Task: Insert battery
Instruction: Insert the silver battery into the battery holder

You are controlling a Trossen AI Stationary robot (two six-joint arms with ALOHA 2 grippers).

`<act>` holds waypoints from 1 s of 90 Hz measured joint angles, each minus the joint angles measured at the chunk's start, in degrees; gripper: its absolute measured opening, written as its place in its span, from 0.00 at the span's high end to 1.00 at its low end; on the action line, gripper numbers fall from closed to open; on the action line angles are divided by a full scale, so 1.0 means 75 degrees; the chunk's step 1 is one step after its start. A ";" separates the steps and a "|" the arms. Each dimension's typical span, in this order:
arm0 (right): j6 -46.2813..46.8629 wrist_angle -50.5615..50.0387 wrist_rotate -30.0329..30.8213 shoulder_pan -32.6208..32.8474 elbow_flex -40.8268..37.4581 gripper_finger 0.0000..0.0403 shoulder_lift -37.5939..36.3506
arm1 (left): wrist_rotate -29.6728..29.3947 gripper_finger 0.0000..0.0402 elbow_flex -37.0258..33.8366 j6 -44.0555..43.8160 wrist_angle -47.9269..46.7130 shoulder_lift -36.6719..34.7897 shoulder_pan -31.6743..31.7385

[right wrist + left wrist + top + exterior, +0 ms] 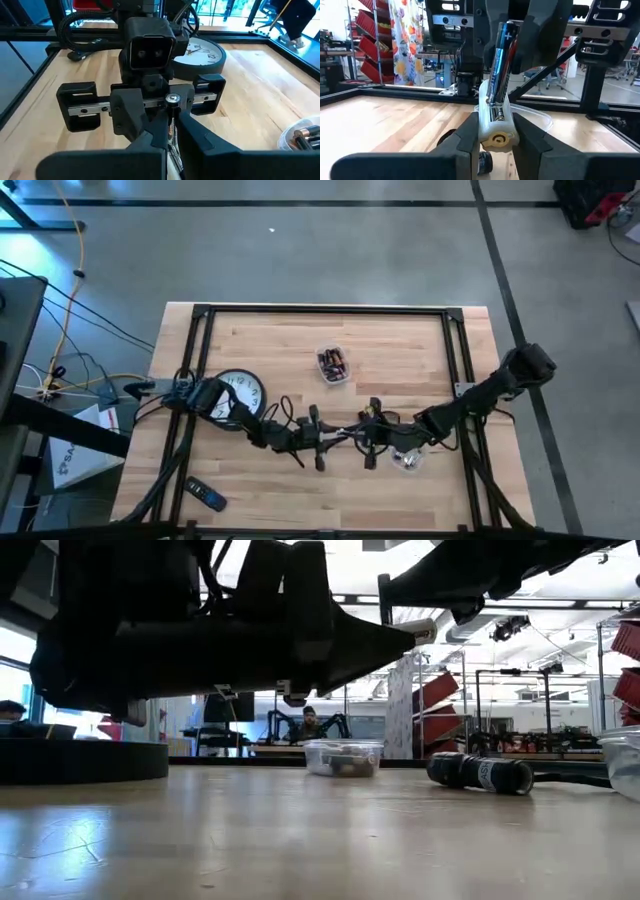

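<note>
Two grippers meet mid-bench: my left gripper [492, 135] clamps the light, rigid holder [495, 125]; my right gripper [167, 137] pinches the slick, stiff battery [499, 65] near its top.

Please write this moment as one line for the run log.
phase: inserting | left gripper: shut on white battery holder | right gripper: shut on battery, tilted into holder

Grey concrete floor [300, 250], red storage bins [372, 47], bright ceiling lights [560, 585]
</note>
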 joint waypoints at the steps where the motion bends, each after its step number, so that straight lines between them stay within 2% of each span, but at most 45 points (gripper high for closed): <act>1: 0.0000 -0.0004 0.0000 0.0000 0.0000 1.00 0.0000 | 0.0000 0.84 0.0000 0.0000 0.0000 0.0000 0.0000; 56: 0.0313 -0.0275 0.0003 0.0111 -0.0003 1.00 -0.0017 | 0.0000 0.84 0.0000 -0.0004 0.0023 0.0000 -0.0003; 90: 0.1008 -0.1544 -0.0191 0.0108 -0.0005 1.00 -0.0578 | -0.0003 0.84 0.0003 -0.0009 0.0032 0.0003 0.0003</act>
